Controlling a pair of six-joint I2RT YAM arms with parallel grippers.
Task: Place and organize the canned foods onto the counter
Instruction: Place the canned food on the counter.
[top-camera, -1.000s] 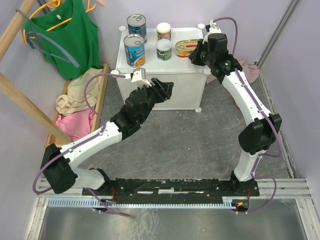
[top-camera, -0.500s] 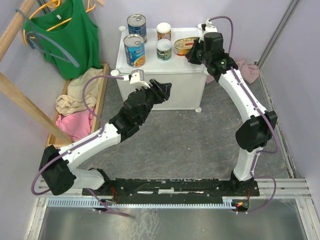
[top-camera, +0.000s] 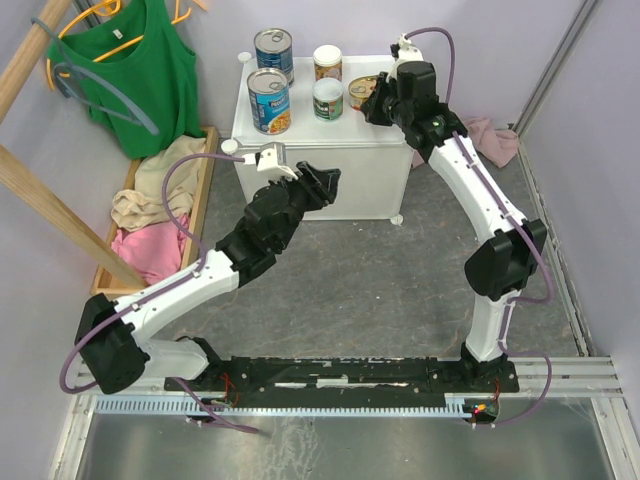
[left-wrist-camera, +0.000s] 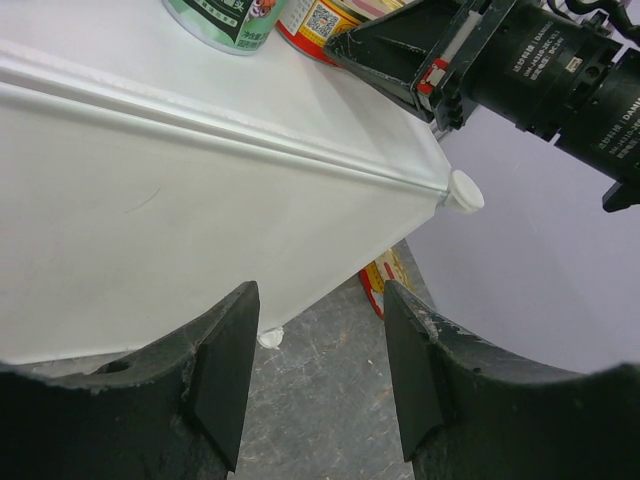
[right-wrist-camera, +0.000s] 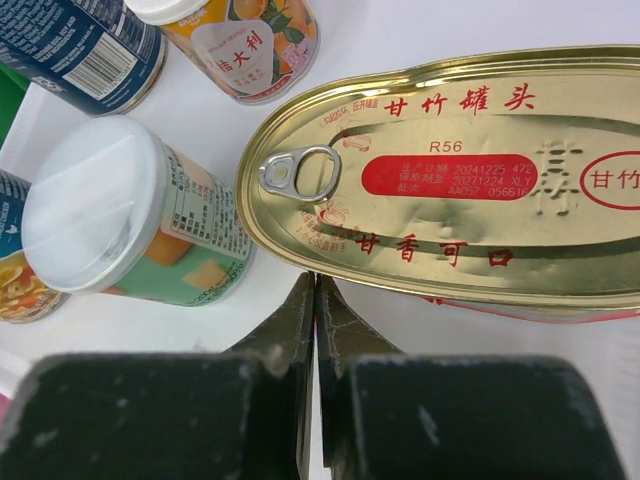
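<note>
The flat gold tin (right-wrist-camera: 450, 180) lies on the white surface (top-camera: 330, 135) just beside the small white-topped can (right-wrist-camera: 100, 200). The right pincer (right-wrist-camera: 315, 295), jaws pressed together and holding nothing, has its tip at the tin's near rim. The left pincer (left-wrist-camera: 320, 330), half spread and empty, hovers before the surface's front wall. Beyond its corner, what looks like another red tin (left-wrist-camera: 383, 285) lies on the floor.

In the top view the right gripper (top-camera: 372, 104) hides most of the oval gold tin (top-camera: 358, 90) on the counter (top-camera: 320, 140), the right wrist view crops that tin's right end, and the left wrist view shows only an unidentifiable red-labelled sliver (left-wrist-camera: 382, 287) behind the counter's corner.
</note>
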